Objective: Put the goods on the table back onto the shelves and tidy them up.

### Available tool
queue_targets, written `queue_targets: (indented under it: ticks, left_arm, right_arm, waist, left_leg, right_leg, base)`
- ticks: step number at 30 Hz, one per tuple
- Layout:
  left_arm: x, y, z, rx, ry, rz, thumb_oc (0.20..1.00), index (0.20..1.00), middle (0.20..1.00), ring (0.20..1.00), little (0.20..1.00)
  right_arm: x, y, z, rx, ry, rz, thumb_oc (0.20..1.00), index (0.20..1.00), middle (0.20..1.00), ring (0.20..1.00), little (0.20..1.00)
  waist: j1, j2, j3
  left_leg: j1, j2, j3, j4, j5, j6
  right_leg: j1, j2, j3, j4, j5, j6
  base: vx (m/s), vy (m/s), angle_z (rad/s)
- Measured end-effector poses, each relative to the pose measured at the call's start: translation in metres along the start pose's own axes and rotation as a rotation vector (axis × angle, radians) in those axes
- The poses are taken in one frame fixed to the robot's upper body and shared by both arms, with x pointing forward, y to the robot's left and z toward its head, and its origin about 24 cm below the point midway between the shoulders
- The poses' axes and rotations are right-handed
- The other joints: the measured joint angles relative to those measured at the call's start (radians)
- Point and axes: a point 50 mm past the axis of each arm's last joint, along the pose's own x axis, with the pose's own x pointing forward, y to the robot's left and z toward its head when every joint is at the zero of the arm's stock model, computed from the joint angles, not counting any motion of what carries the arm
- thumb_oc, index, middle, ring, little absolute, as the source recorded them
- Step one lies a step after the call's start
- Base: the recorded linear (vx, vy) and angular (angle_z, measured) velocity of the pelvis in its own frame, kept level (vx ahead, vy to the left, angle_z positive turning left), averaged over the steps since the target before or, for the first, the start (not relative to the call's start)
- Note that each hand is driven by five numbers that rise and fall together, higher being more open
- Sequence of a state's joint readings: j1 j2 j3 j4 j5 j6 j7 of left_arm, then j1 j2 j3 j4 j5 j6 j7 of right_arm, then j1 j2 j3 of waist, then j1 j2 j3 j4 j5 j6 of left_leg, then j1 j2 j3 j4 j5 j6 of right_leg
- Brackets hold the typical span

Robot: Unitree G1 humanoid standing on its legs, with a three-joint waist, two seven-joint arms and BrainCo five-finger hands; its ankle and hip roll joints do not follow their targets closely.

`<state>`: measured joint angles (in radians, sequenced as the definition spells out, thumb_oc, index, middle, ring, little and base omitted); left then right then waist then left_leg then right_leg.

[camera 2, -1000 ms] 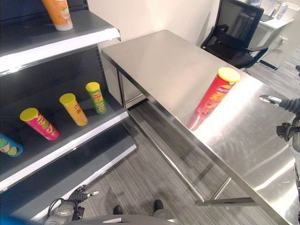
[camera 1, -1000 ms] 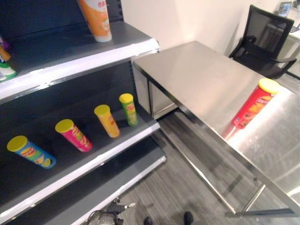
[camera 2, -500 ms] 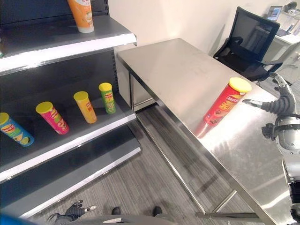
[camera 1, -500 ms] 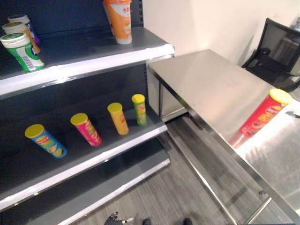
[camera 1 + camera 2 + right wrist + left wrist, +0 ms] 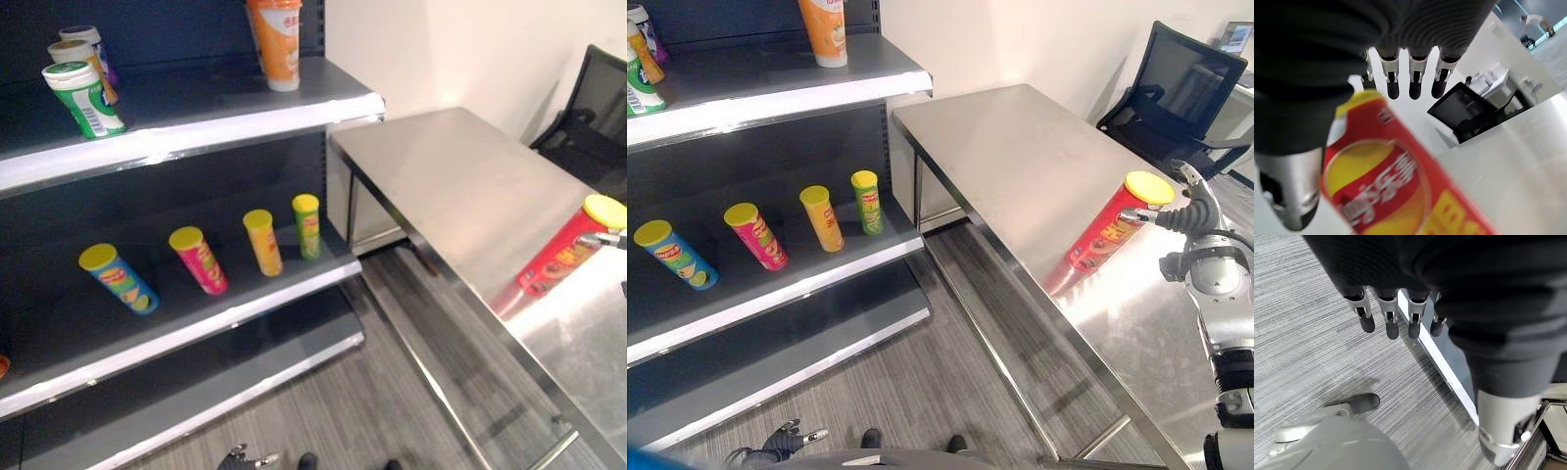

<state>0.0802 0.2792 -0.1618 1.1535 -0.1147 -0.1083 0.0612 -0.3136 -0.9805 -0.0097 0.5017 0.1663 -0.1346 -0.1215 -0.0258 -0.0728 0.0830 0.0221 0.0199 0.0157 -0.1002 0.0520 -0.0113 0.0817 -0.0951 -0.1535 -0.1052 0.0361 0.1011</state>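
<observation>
I'm seeing the red can (image 5: 1112,227) standing on the bench (image 5: 1019,166), at about 3 o'clock in the head view, near the bench's front edge, its yellow lid up and its reflection lying on the steel below it. My right hand (image 5: 1187,211) is hanging just beside the can's top at its 3 o'clock side, one finger (image 5: 1140,215) reaching across to the rim under the lid. In the right wrist view the fingers (image 5: 1415,76) are hanging straight and spread above the can (image 5: 1396,186), with the thumb (image 5: 1290,191) off to one side, so the hand is standing apart and I'm not seeing it clamped on anything; I cannot tell whether it is touching the can.

The shelves (image 5: 196,113) are sitting at 9 to 11 o'clock. On the middle shelf four small cans are standing in a row: blue (image 5: 118,279), pink (image 5: 199,260), orange (image 5: 263,242) and green (image 5: 308,225). On the top shelf an orange can (image 5: 276,39) is standing at its right end, and a green-and-white tub (image 5: 86,98) is sitting at its left with two more containers behind it.

My left hand (image 5: 1396,313) is hanging over the grey floor (image 5: 1303,342), fingers straight and relaxed, holding nothing.

A black chair (image 5: 1181,93) is standing past the bench at 2 o'clock.
</observation>
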Motion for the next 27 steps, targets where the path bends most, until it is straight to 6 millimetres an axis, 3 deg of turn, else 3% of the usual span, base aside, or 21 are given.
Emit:
queue_targets:
  ticks: [10, 11, 12, 13, 14, 22, 27]
  left_arm:
    - [0.000, 0.000, 0.000, 0.000, 0.000, -0.001, 1.000, 1.000, 1.000, 1.000, 1.000]
    - [0.000, 0.000, 0.001, 0.001, -0.005, -0.002, 1.000, 1.000, 1.000, 1.000, 1.000]
    - [0.001, -0.001, 0.003, 0.004, -0.008, -0.003, 1.000, 1.000, 1.000, 1.000, 1.000]
    - [0.001, -0.001, 0.004, 0.009, -0.013, -0.007, 1.000, 1.000, 1.000, 1.000, 1.000]
    - [0.001, -0.001, 0.005, 0.009, -0.016, -0.009, 1.000, 1.000, 1.000, 1.000, 1.000]
    - [0.001, -0.002, 0.005, 0.012, -0.016, -0.017, 1.000, 1.000, 1.000, 1.000, 1.000]
    - [0.002, 0.007, 0.009, -0.047, -0.024, 0.029, 1.000, 1.000, 1.000, 1.000, 1.000]
  right_arm:
    - [0.006, 0.006, 0.004, 0.000, -0.004, 0.034, 1.000, 1.000, 1.000, 1.000, 1.000]
    - [0.007, 0.008, 0.005, -0.010, -0.008, 0.059, 0.918, 0.918, 0.918, 0.918, 0.918]
    - [0.008, 0.009, 0.007, -0.018, -0.013, 0.077, 0.671, 0.671, 0.671, 0.671, 0.671]
    - [0.010, 0.010, 0.011, -0.018, -0.021, 0.099, 0.288, 0.288, 0.288, 0.288, 0.288]
    - [0.010, 0.010, 0.011, -0.004, -0.022, 0.107, 0.200, 0.200, 0.200, 0.200, 0.200]
    - [0.008, 0.009, 0.012, 0.006, -0.029, 0.115, 0.200, 0.200, 0.200, 0.200, 0.200]
    - [-0.018, -0.001, 0.020, 0.027, -0.118, 0.065, 0.200, 0.200, 0.200, 0.200, 0.200]
  waist:
    - [0.002, -0.007, 0.020]
    - [0.002, -0.008, 0.020]
    - [0.002, -0.008, 0.020]
    - [0.002, -0.009, 0.021]
    - [0.003, -0.011, 0.022]
    - [0.002, -0.013, 0.023]
    - [-0.002, -0.004, 0.028]
  left_leg:
    - [0.002, 0.000, -0.011, 0.001, 0.000, -0.001]
    - [0.002, 0.000, -0.012, 0.001, 0.000, -0.001]
    - [0.002, 0.000, -0.012, 0.001, 0.001, -0.002]
    - [0.002, 0.000, -0.014, 0.001, 0.002, -0.003]
    - [0.001, 0.000, -0.017, 0.001, 0.002, -0.004]
    - [0.000, 0.001, -0.024, 0.005, 0.004, -0.005]
    - [0.009, 0.003, -0.032, 0.005, 0.007, -0.008]
  right_leg:
    - [0.010, 0.001, -0.013, 0.000, -0.004, -0.001]
    - [0.010, 0.001, -0.013, 0.000, -0.004, -0.001]
    - [0.010, 0.001, -0.014, 0.000, -0.004, -0.001]
    - [0.011, 0.001, -0.016, 0.000, -0.004, -0.001]
    - [0.011, 0.002, -0.018, 0.000, -0.004, -0.001]
    - [0.012, 0.002, -0.025, 0.000, -0.005, -0.002]
    - [0.025, 0.008, -0.030, 0.000, -0.010, -0.006]
  base:
    - [0.00, 0.000, 0.02]
    - [0.00, 0.000, 0.00]
    - [0.00, 0.000, 0.00]
    - [-0.01, 0.006, 0.04]
    - [-0.01, 0.009, 0.08]
    - [-0.01, -0.007, 0.03]
    - [-0.06, -0.079, 0.04]
